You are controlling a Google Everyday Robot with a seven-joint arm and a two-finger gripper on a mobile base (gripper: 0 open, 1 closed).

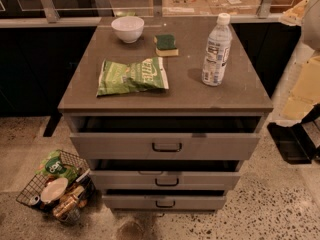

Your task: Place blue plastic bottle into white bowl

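Wire basket [31,188]: on the floor beside the cabinet's front-left corner, filled with packets and cans.
Drawers [165,146]: three, all pulled partly open below the counter's front edge.
Counter [240,91]: grey top carrying four items.
Chip bag [132,75]: green, lying flat left of centre, toward the front edge.
Blue plastic bottle [216,51]: upright and capped, near the right edge, about midway between front and back; apart from everything else.
Green sponge [166,44]: near the back edge, between bowl and bottle.
White bowl [128,33]: upright near the back edge, left of centre, apparently empty.
Hand: partly in view at the right edge; it is wide open and holding nothing.
Step in hand: judged to be the approach, since the bottle stands ungrasped and well apart from the bowl.
Next move: probably a side grasp on the bottle's body, a lift clearing the sponge, then a lowering into the bowl, where so tall a bottle would likely lean.
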